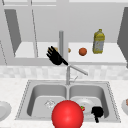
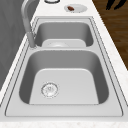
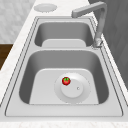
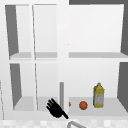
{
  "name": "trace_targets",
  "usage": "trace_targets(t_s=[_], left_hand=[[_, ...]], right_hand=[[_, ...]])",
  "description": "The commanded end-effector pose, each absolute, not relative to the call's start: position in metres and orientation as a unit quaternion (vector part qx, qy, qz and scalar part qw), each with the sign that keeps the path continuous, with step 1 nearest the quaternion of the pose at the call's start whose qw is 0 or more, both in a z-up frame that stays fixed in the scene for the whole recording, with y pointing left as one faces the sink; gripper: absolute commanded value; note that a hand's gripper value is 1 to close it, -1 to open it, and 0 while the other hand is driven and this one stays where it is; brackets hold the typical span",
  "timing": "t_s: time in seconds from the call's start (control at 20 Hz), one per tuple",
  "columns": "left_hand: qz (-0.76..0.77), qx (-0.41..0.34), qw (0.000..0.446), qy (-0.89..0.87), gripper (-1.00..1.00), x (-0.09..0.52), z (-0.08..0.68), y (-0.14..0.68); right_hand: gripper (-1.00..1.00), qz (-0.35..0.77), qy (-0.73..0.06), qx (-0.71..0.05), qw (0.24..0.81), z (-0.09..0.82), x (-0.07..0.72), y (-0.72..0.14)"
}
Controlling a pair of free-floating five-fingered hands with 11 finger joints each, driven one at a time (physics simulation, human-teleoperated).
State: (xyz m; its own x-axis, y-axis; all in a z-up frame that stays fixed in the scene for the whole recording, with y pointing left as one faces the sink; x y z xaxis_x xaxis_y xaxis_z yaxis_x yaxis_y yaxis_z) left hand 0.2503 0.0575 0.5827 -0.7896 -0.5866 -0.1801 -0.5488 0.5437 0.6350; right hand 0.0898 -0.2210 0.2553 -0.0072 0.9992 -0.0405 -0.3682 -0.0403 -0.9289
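Pictured lower right of the front frame: right hand (image 1: pixel 97 111), clenched on nothing, over the sink (image 1: pixel 113 100) rim. Just left of it, small red fruit (image 3: pixel 66 80); sat on a white plate (image 3: pixel 82 96) in the right basin, behind a big red ball (image 1: pixel 67 115). Looked light, smooth and easily bruised; best pinched gently round its sides. Upper centre, by the cabinet shelf (image 1: pixel 110 58): left hand (image 1: pixel 55 57), fingers spread, holding nothing.

Left hand (image 1: pixel 55 58) with spread fingers at eleven o'clock above the sink (image 1: pixel 27 96); right hand (image 1: pixel 97 112) curled at four o'clock beside a red ball (image 1: pixel 67 114).
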Motion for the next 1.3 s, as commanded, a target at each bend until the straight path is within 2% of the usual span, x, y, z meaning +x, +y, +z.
trace_targets(t_s=[0.0, 0.35, 0.8, 1.25], left_hand=[[-0.322, 0.336, 0.043, -0.884, -1.0, 0.252, 0.605, 0.064], [-0.303, 0.356, 0.032, -0.884, -1.0, 0.252, 0.627, 0.057], [-0.28, 0.36, 0.042, -0.889, -1.0, 0.27, 0.621, 0.049], [-0.265, 0.375, 0.031, -0.888, -1.0, 0.285, 0.616, 0.041]], right_hand=[[0.0, 0.595, -0.387, -0.408, 0.575, 0.255, 0.09, -0.221], [0.0, 0.595, -0.387, -0.408, 0.575, 0.255, 0.09, -0.221], [0.0, 0.595, -0.387, -0.408, 0.575, 0.255, 0.09, -0.221], [0.0, 0.595, -0.387, -0.408, 0.575, 0.255, 0.09, -0.221]])
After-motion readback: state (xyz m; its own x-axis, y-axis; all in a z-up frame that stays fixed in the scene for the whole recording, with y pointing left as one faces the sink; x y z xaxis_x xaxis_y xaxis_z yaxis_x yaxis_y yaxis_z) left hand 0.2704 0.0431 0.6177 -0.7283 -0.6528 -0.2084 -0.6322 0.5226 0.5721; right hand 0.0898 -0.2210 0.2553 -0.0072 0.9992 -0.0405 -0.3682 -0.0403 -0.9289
